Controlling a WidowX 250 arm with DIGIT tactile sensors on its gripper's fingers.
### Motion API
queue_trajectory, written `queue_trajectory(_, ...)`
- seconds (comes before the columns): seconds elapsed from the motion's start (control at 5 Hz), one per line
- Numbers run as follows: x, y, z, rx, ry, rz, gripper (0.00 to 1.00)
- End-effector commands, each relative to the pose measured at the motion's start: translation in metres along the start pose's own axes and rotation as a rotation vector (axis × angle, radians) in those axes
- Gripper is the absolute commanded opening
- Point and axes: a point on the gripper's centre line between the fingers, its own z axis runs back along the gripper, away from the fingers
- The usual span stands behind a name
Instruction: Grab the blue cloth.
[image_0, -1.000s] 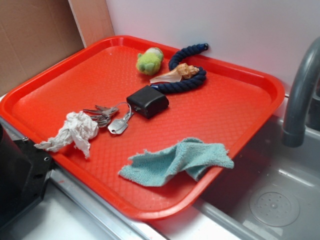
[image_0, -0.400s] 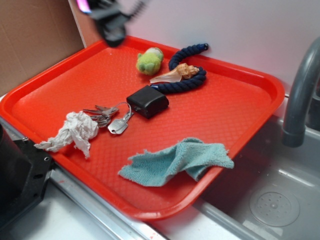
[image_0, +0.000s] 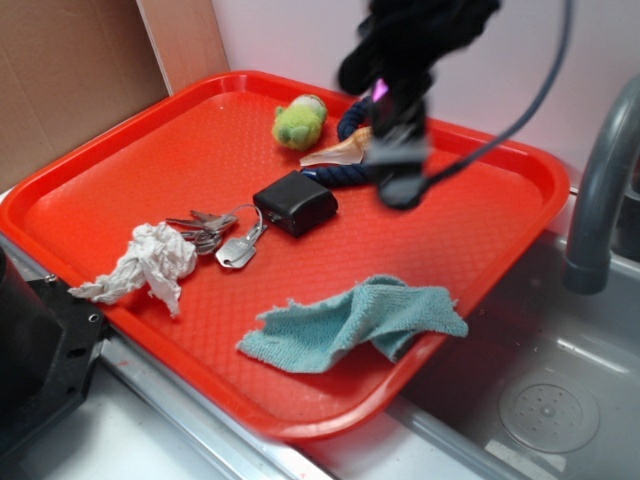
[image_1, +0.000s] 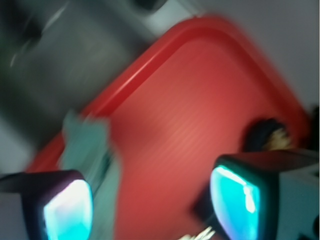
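The blue cloth (image_0: 350, 320) lies rumpled near the front right edge of the red tray (image_0: 150, 170), one corner reaching the rim. My gripper (image_0: 400, 185), motion-blurred, hangs in the air above the tray's back right part, some way behind the cloth. In the blurred wrist view the gripper (image_1: 152, 205) is open, its two glowing pads (image_1: 70, 210) wide apart with mostly bare tray (image_1: 190, 115) between them. There the blue cloth (image_1: 87, 145) shows just beyond the left pad, at the tray's rim.
On the tray lie a black box (image_0: 295, 202), keys (image_0: 215, 238), a white tissue wad (image_0: 150, 262), a green plush (image_0: 300, 122), a shell (image_0: 345, 148) and a navy rope (image_0: 350, 172). A grey faucet (image_0: 600, 200) and sink (image_0: 540, 400) are at the right.
The arm has swung from the tray's back left corner to its back right and come lower, now blurred with motion. Nothing on the tray has moved.
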Motion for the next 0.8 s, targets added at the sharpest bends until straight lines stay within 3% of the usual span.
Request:
queue_trajectory(0.0,-0.001,-0.018,0.016,0.018,-0.065,-0.014,1.0)
queue_trajectory(0.4,-0.001,-0.018,0.016,0.018,-0.065,-0.014,1.0)
queue_trajectory(0.6,-0.003,-0.023,-0.024,-0.047,-0.026,-0.09,1.0)
